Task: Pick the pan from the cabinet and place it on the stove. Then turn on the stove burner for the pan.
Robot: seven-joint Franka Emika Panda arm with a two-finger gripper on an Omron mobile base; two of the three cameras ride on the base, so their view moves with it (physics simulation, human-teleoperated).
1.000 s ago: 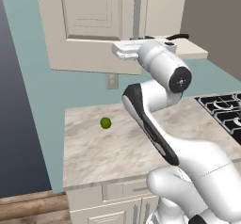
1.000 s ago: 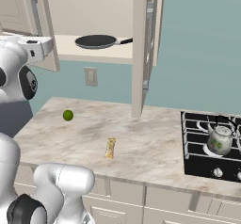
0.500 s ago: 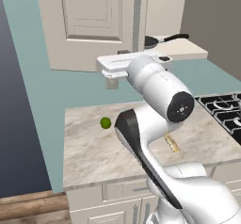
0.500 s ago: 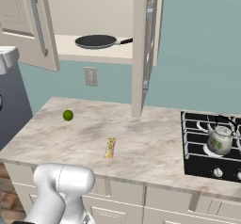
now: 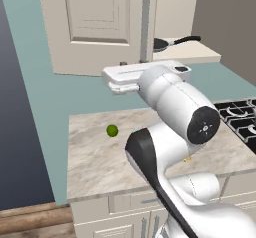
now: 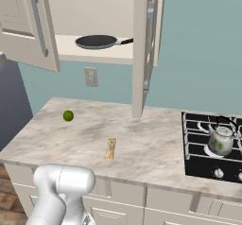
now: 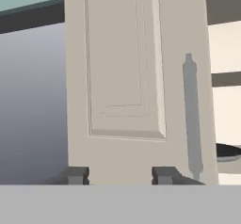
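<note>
The pan (image 6: 97, 41) sits flat on the shelf inside the open cabinet (image 6: 99, 54), at about 11 o'clock in the right base view, its thin handle pointing toward 3 o'clock. Both doors stand open. In the hand view the gripper (image 7: 120, 175) faces the left door up close, its two tips spread apart with nothing between them. On the counter (image 6: 142, 143) lie a small green lime (image 6: 68, 116) and a tan stick (image 6: 110, 149). At 4 o'clock is the stove (image 6: 208, 148), with a kettle (image 6: 220, 140) on it.
</note>
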